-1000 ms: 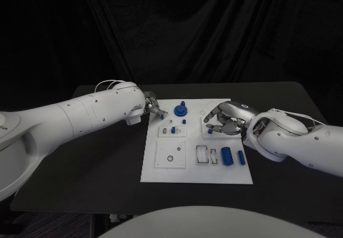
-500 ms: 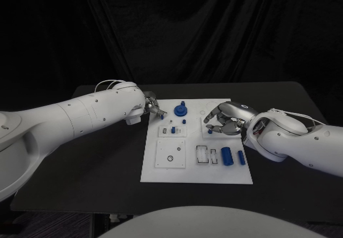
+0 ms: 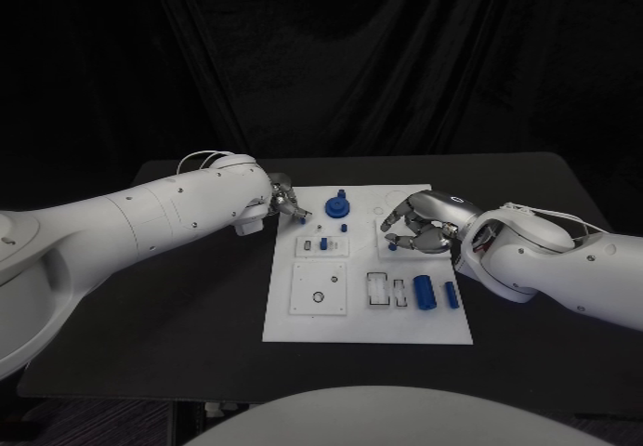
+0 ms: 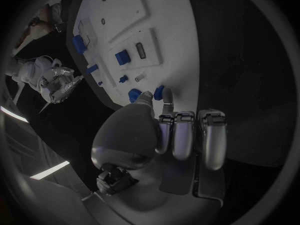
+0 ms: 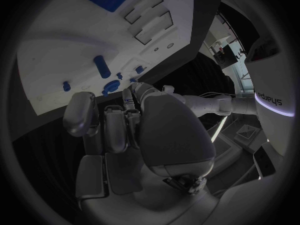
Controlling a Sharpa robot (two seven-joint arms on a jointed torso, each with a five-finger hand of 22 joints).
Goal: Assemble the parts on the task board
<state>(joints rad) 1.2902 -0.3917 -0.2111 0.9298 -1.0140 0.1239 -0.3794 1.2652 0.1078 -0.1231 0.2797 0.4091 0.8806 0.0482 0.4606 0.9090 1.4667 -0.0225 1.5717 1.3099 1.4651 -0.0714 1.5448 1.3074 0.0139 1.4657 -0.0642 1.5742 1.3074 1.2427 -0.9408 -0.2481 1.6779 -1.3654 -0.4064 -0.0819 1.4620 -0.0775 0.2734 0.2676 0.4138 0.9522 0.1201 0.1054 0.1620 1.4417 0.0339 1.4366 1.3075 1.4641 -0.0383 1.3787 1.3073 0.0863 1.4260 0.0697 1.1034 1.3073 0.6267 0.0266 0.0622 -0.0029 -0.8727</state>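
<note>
Assembly looks only partly done, judging from how the parts lie on the task board [image 3: 306,327]. A blue knob-shaped part [image 3: 339,203] stands seated near the board's far edge, between the two sets of fingers, and a small blue peg [image 3: 346,227] stands just nearer than it. Close to the fingers of the left hand [image 3: 285,205], a small white block with recesses [image 3: 321,245] carries one short blue piece upright in it. Nearer the robot, well apart from both hands, a blue cylinder [image 3: 425,292] and a slimmer blue bar [image 3: 453,295] lie loose on the plate beside a pair of rectangular slots [image 3: 388,289]; those slots look empty, so I judge these two parts are not yet placed. A square plate with a ring-shaped hole [image 3: 321,286] also seems unfilled.

In the left wrist view the left hand's fingers [image 4: 167,104] are drawn together at the board's edge on a small blue part [image 4: 160,91], which appears pinched there; a second blue piece sits just beside it. The right hand [image 3: 422,226] hovers over the board's other side with its fingers curled in, and a small blue peg [image 3: 393,246] stands on the board well below its fingertips. Those fingers neither grip the peg nor touch it.

What remains, by my estimate: seating whatever the left hand is working on, then the loose cylinder and bar into their slots.
</note>
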